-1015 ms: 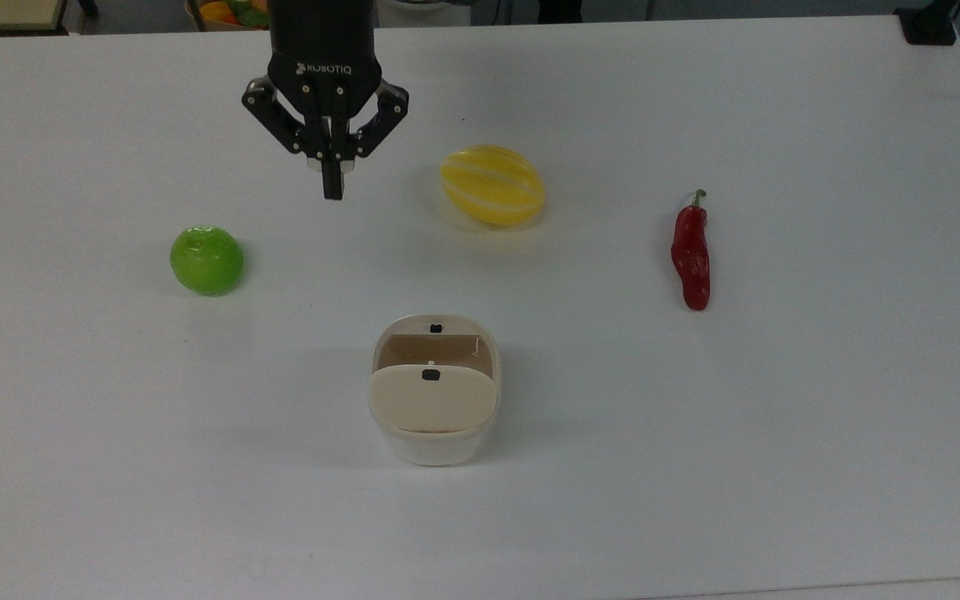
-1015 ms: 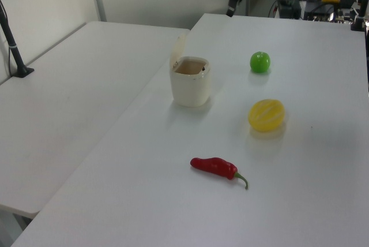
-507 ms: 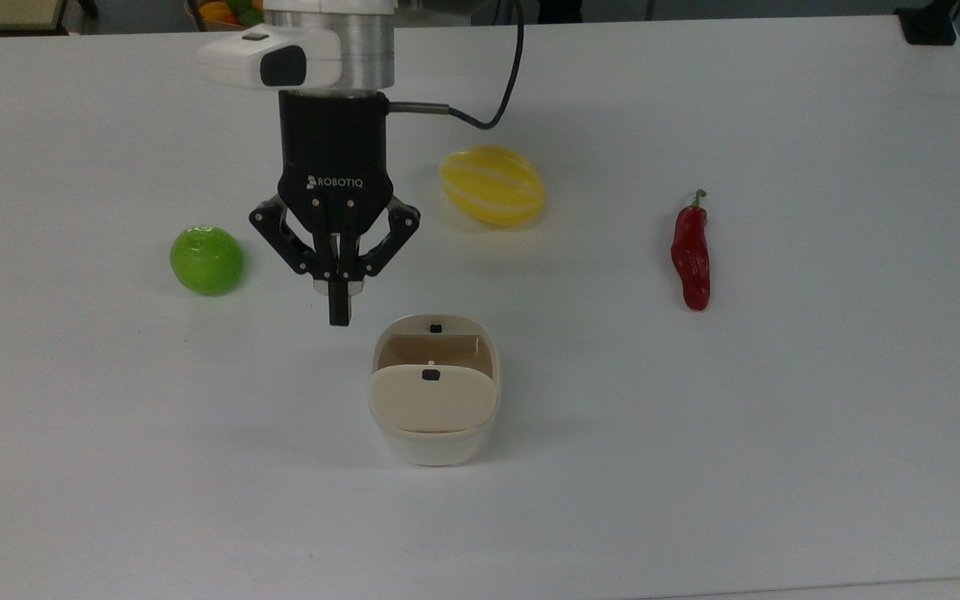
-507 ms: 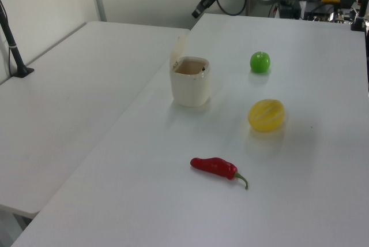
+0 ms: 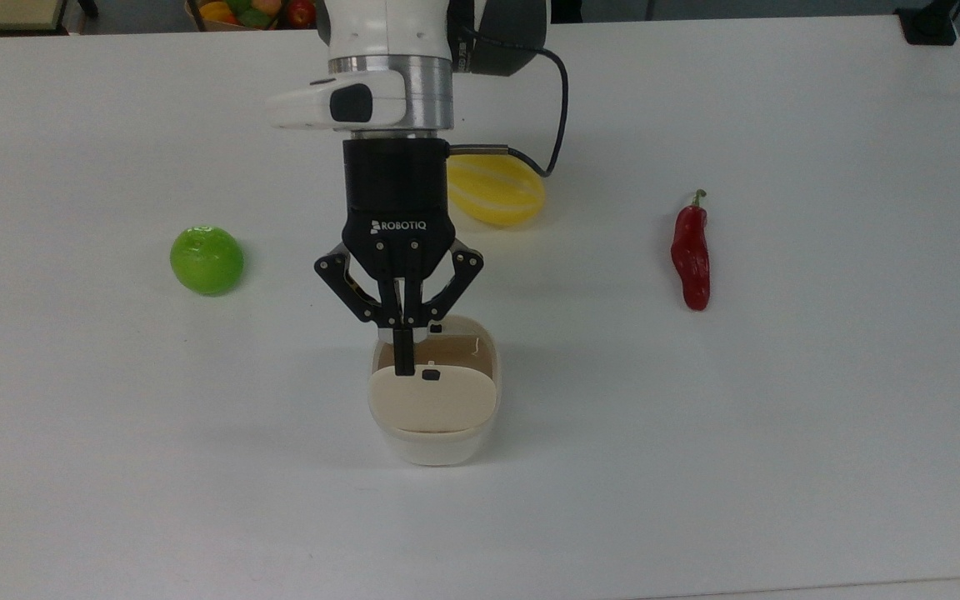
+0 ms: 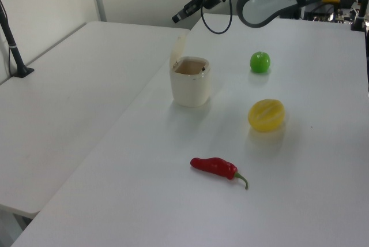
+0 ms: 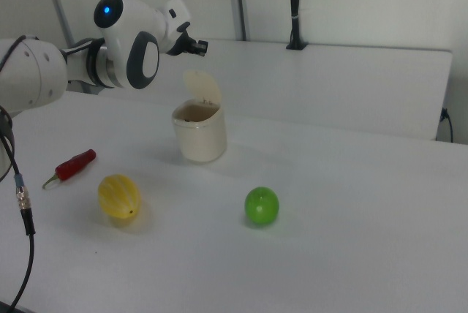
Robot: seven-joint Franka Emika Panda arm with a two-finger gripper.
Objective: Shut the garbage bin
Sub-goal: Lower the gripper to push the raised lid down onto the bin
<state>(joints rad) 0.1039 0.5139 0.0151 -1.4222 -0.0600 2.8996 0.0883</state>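
White tabletop (image 5: 780, 433) spreads under everything. Pressed together, the gripper (image 5: 402, 360) fingers hang above the garbage bin (image 5: 433, 433), whose beige lid (image 5: 433, 400) stands raised; around it lie a green apple (image 5: 207, 260), yellow melon (image 5: 503, 197) and red chili (image 5: 691, 257).

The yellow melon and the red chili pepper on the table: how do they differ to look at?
The yellow melon is plump and oval with pale stripes; the red chili pepper is long, thin and plain red with a small green stem. In the top view the melon lies partly behind the robot's arm, while the pepper lies in the open toward the top view's right. The melon is clearly the bulkier of the two. Both lie loose on the white table, apart from the garbage bin.
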